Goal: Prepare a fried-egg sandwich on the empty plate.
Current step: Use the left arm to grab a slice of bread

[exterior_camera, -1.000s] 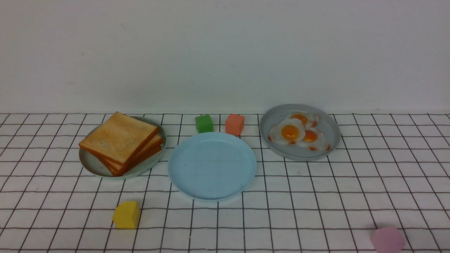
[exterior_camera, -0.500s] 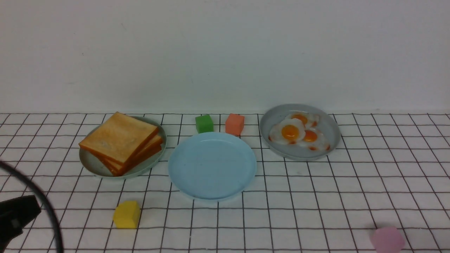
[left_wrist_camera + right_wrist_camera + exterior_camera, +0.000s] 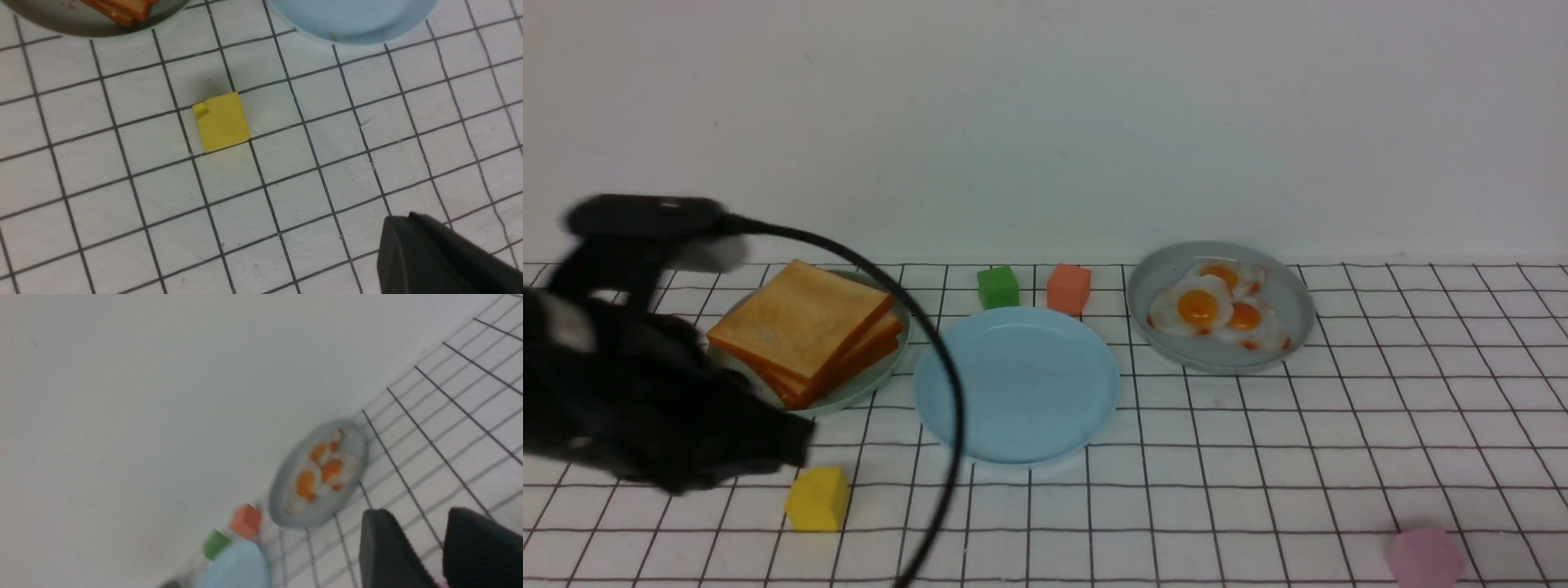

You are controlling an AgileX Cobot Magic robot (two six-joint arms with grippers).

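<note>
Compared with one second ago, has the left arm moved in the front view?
Yes. The left arm entered from the left edge, rightward, toward the yellow block.

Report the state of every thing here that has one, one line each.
Blue plate, empty.
Toast, stacked on the pale plate.
Eggs, three lying on the grey plate.
Left gripper, shut.
Right gripper, open.
</note>
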